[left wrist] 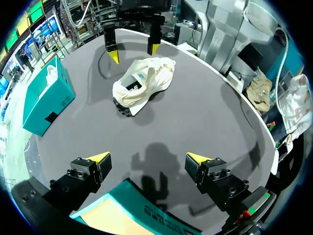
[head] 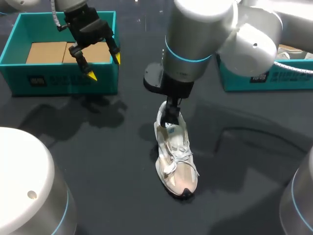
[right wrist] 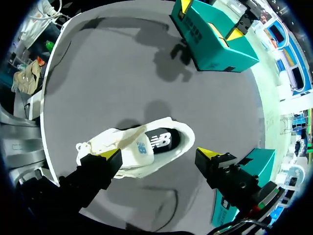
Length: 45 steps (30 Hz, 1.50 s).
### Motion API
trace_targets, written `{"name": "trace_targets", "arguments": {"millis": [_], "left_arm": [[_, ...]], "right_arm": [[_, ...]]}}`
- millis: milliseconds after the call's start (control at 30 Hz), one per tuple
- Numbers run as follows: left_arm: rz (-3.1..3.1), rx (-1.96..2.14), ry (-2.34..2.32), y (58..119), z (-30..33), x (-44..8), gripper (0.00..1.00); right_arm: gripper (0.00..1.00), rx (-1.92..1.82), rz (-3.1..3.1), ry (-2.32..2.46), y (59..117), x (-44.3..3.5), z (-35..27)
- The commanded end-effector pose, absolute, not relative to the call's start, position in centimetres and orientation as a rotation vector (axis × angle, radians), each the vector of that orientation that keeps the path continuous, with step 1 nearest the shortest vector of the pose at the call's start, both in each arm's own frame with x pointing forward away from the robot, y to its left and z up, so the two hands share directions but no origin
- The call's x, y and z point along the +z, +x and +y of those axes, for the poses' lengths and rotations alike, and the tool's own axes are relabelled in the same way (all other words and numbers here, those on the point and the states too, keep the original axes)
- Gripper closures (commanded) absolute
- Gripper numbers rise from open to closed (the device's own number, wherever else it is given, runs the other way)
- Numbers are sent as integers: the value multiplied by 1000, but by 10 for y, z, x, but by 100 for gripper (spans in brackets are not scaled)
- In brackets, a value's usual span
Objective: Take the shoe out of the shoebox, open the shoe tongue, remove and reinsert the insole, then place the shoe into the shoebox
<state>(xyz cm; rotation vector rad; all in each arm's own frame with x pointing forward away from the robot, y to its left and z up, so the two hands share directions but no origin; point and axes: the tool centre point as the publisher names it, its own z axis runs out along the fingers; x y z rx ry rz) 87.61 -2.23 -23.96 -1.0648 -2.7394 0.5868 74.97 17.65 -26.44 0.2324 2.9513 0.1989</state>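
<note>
A white and cream sneaker (head: pixel 177 159) stands on the dark table near the middle, with its toe toward the front edge. Seen from the right wrist, the sneaker (right wrist: pixel 132 149) shows its dark insole through the collar. My right gripper (head: pixel 171 116) hangs just above the heel; its fingers are spread wide along the length of the shoe and hold nothing (right wrist: pixel 159 155). My left gripper (head: pixel 104 67) is open and empty above the front wall of the teal shoebox (head: pixel 58 81) at the back left. From the left wrist, that gripper (left wrist: pixel 149 157) faces the sneaker (left wrist: pixel 142 85) and the right gripper (left wrist: pixel 133 53).
Brown cardboard (head: pixel 49 51) lies inside the teal shoebox. A second teal box (head: pixel 264 77) stands at the back right, past my right arm. Bare dark tabletop (head: pixel 98 147) surrounds the shoe on all sides.
</note>
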Motion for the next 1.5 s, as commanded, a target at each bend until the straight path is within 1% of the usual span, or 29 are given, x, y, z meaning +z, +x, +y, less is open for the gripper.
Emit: {"name": "trace_targets", "arguments": {"millis": [33, 500, 600, 833, 1267, 1500], "left_arm": [[-2741, 583, -1066, 875, -22, -239, 0], [-2741, 583, -1066, 875, -22, -239, 0], [-2741, 583, -1066, 875, -22, -239, 0], [-2741, 583, -1066, 875, -22, -239, 0], [-2741, 583, -1066, 875, -22, -239, 0], [-2741, 583, -1066, 875, -22, -239, 0]], "right_arm": [[0, 165, 3007, -187, 760, -273, 179], [0, 130, 3003, -208, 770, -276, 182], [0, 176, 2992, -164, 774, -280, 185], [0, 144, 2955, -107, 789, -294, 189], [0, 130, 2967, -167, 820, -326, 197], [0, 116, 2981, -192, 828, -347, 195]]}}
